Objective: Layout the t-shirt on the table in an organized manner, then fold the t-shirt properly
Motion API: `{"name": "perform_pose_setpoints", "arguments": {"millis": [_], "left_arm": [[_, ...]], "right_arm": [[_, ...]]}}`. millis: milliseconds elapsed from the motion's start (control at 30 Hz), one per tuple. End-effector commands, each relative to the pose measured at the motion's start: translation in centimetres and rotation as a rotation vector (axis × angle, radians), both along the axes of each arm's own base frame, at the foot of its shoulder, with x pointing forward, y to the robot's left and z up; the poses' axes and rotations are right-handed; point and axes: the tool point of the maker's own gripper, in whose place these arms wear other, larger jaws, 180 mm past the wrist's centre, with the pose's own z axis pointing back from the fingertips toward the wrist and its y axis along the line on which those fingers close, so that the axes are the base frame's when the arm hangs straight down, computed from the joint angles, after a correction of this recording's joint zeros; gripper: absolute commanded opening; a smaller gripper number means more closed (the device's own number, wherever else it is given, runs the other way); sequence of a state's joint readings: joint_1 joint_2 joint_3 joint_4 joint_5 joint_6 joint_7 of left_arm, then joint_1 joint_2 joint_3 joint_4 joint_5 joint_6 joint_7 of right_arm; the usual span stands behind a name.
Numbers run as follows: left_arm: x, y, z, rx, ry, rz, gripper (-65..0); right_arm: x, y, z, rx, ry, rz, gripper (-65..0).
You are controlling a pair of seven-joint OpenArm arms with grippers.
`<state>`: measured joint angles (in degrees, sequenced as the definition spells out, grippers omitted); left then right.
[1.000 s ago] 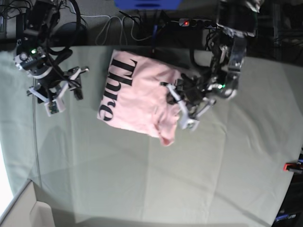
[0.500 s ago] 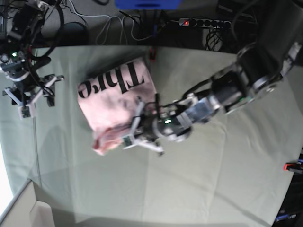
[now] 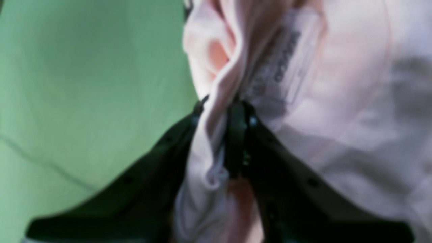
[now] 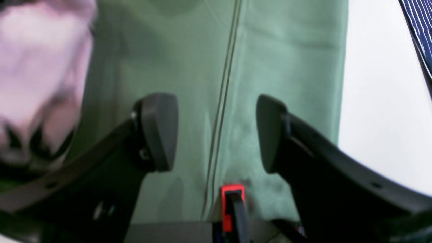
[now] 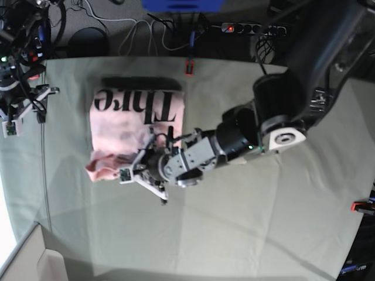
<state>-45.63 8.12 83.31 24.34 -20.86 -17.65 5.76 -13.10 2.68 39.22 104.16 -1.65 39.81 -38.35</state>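
The pale pink t-shirt point(image 5: 137, 120) lies folded in a compact block on the left half of the table point(image 5: 246, 222), its black lettering along the far edge. My left gripper point(image 5: 136, 165) reaches across from the right and is shut on a bunched fold at the shirt's near edge. The left wrist view shows that fold of the t-shirt point(image 3: 337, 101) pinched in the left gripper point(image 3: 219, 135), with a white sewn-in label point(image 3: 287, 57) just beyond. My right gripper point(image 5: 26, 111) hovers open at the table's left edge, clear of the shirt. Between the spread fingers of the right gripper point(image 4: 216, 131) there is only bare cloth, with the t-shirt point(image 4: 40, 67) blurred at upper left.
Red clamps grip the table's far edge point(image 5: 189, 66), its right edge point(image 5: 360, 206), and the edge below my right gripper point(image 4: 231, 195). Cables and a power strip point(image 5: 252, 27) lie behind the table. A pale box point(image 5: 29, 260) sits off the near left corner.
My left arm has swept leftward across the table, dragging and turning the shirt so its lettering now runs along the far edge. The right arm has drawn back to the left.
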Motion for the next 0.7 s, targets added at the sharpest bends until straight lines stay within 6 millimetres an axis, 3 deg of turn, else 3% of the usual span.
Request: {"name": "perform_pose_setpoints", "arguments": {"millis": [0, 267, 333, 500, 567, 667], "left_arm": [[1.3, -1.2, 1.9, -0.028, -0.042, -0.008, -64.5], [1.3, -1.3, 2.0, -0.03, -0.041, -0.008, -64.0], [1.5, -1.2, 2.0, -0.029, -0.048, -0.002, -58.8], [1.9, -0.6, 1.9, 0.012, -0.04, 0.03, -32.4], [3.1, -1.0, 3.4, -0.035, -0.051, 0.06, -28.2], [5.2, -1.3, 5.8, -0.113, -0.057, 0.128, -28.0]], "right_arm": [[0.8, -0.1, 1.2, -0.015, -0.045, 0.016, -31.0], [1.1, 0.1, 1.3, -0.009, -0.052, 0.019, -31.0], [1.1, 0.1, 1.3, -0.009, -0.052, 0.019, -31.0], [1.1, 0.1, 1.3, -0.01, -0.052, 0.02, -31.0], [1.1, 0.1, 1.3, -0.009, -0.052, 0.019, -31.0], [1.0, 0.2, 1.2, -0.007, -0.049, 0.019, -31.0]]}}
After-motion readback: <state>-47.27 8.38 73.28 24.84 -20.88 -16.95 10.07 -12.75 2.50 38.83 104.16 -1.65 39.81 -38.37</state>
